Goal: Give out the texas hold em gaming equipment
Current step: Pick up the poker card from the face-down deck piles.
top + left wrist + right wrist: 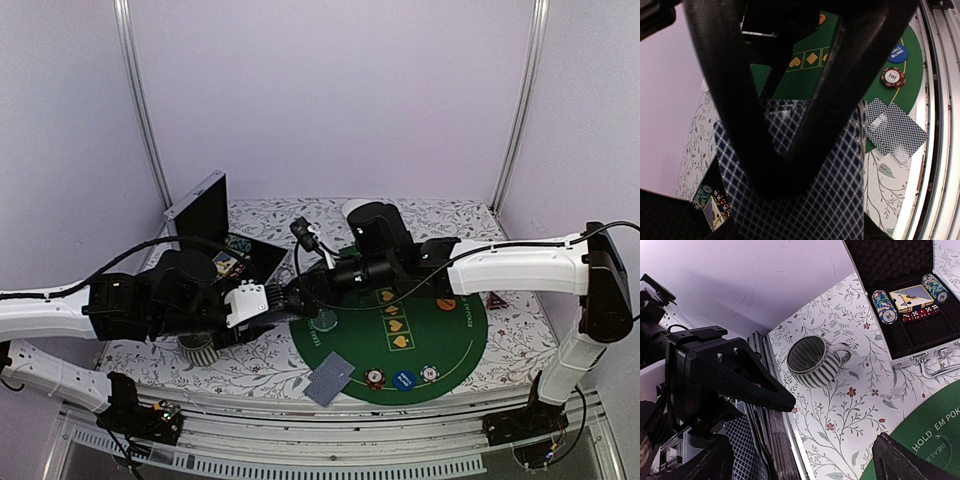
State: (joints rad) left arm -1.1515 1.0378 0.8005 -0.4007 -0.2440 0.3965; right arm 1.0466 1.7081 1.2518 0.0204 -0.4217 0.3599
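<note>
An open black case [920,330] sits at the far left of the flowery table [270,365]. It has stacks of chips inside. A striped grey mug [815,361] stands near it, by itself.

Next comes the left gripper [265,312]. It pinches a deck of cards [805,200] with blue checked backs and holds it up over the left edge of the green mat [450,340].

The right gripper [802,460] is just beside it, pointing at the deck. Its fingers are spread wide apart and hold nothing.

Some loose cards [330,378] lie face down on the near edge of the mat, hanging over it a bit. To their right three chips lie in a row: a reddish-brown chip [375,378], a blue chip [404,380] and a white chip [430,374].

Farther back an orange chip [446,303] lies on the mat. A small red marker [497,300] lies on the table just past the right edge of the mat.
</note>
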